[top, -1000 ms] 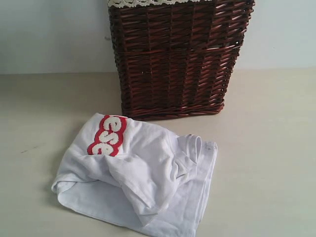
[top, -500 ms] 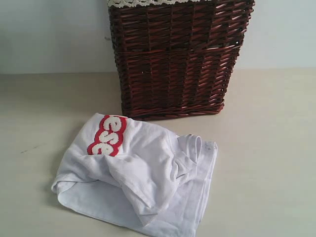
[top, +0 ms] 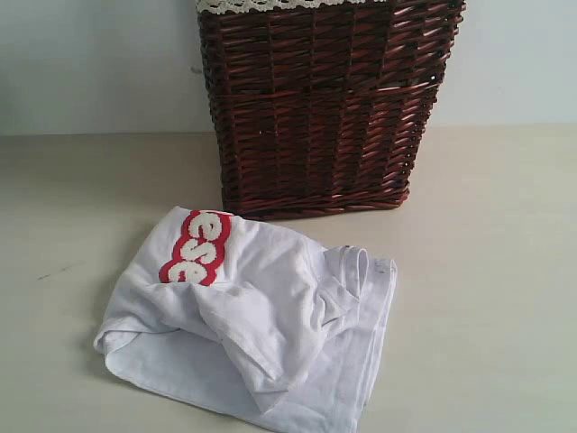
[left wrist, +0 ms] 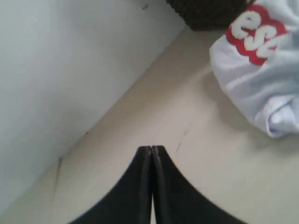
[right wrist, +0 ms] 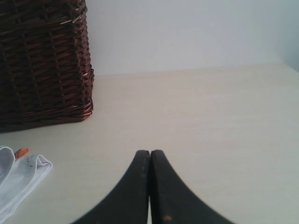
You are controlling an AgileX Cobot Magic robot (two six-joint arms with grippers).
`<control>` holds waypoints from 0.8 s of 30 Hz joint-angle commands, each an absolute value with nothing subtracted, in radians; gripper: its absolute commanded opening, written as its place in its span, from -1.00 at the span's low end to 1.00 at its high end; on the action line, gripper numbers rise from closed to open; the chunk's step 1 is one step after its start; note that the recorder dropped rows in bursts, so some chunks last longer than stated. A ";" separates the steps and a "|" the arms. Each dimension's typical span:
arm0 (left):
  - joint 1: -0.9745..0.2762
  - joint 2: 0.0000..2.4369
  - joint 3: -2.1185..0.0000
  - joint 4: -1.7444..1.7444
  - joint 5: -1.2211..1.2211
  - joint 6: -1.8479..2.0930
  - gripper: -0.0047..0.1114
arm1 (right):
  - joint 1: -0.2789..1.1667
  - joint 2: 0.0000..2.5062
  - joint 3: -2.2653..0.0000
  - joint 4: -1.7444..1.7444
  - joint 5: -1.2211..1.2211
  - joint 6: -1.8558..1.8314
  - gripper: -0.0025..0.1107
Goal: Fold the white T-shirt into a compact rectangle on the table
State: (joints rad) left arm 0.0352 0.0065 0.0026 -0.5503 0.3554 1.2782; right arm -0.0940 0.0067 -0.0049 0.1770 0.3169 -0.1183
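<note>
White T-shirt (top: 261,316) lies crumpled at lower centre of ext. view, bunched over itself, with red-outlined letters (top: 196,248) at its upper left. It rests on the desk (top: 487,271), just in front of the wicker basket (top: 325,108). Status, in my judgement: no fold done; flattening and all folds are left. My left gripper (left wrist: 152,149) and right gripper (right wrist: 150,153): both closed, empty, clear of fabric.

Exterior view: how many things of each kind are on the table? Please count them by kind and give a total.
white T-shirt: 1
dark wicker basket: 1
Total: 2
</note>
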 commanded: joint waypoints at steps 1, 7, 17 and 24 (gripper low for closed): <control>0.037 0.000 0.000 -0.561 0.323 0.808 -0.92 | -0.094 0.000 0.000 0.177 0.309 -0.122 -0.96; 0.037 0.000 0.000 -0.531 0.426 0.286 -0.92 | -0.094 0.000 0.000 0.177 0.309 -0.122 -0.96; 0.097 0.000 0.000 -0.181 0.368 0.000 -0.92 | -0.094 0.000 0.000 0.177 0.309 -0.122 -0.96; 0.122 0.000 0.000 -0.176 0.364 0.023 -0.92 | -0.094 0.000 0.000 0.177 0.309 -0.122 -0.96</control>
State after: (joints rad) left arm 0.1186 0.0065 0.0026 -0.1835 0.3816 0.0256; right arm -0.0940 0.0067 -0.0049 0.1770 0.3169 -0.1183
